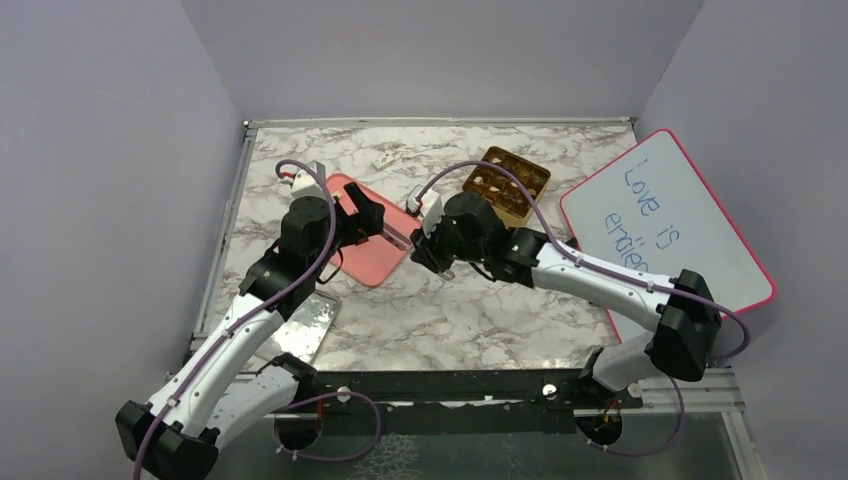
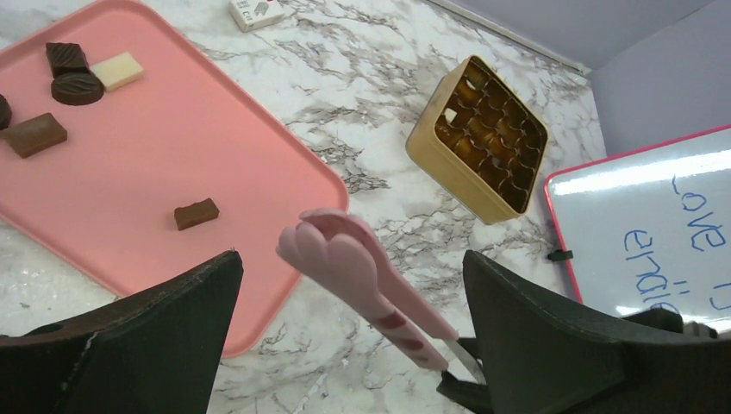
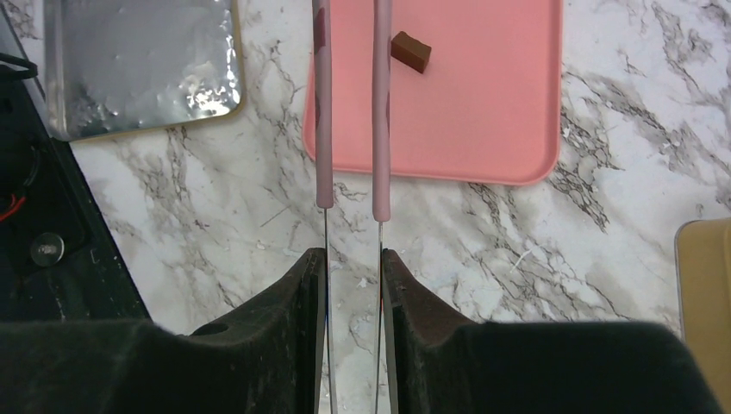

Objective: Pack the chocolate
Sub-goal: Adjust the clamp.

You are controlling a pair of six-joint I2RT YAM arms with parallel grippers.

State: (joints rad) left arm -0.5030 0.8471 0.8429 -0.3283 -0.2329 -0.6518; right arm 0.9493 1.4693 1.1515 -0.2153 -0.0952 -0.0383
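Progress looks early to me: most chocolate (image 2: 78,88) sits on the pink tray (image 2: 198,129), not in the gold box (image 2: 483,142). From the left wrist view I count a cluster of dark, milk and cream pieces at the tray's far corner, plus one small brown piece (image 3: 410,50) alone near the tray's middle. Box compartments look mostly bare there; from the top I see a few pale spots inside but can't tell whether they are chocolates or liners.

Right gripper (image 3: 353,259) is clamped on the pink tweezers (image 3: 323,129), whose arms run forward over the tray's near edge. Their tips are out of the right wrist view, but in the left wrist view they look empty and hang above the pink tray, just inside its edge. Left gripper (image 1: 368,216) has its jaws wide apart and carries nothing, hovering over the tray.

My read: nearly every piece is left to carry across, and the lone brown one seems the nearest pick.
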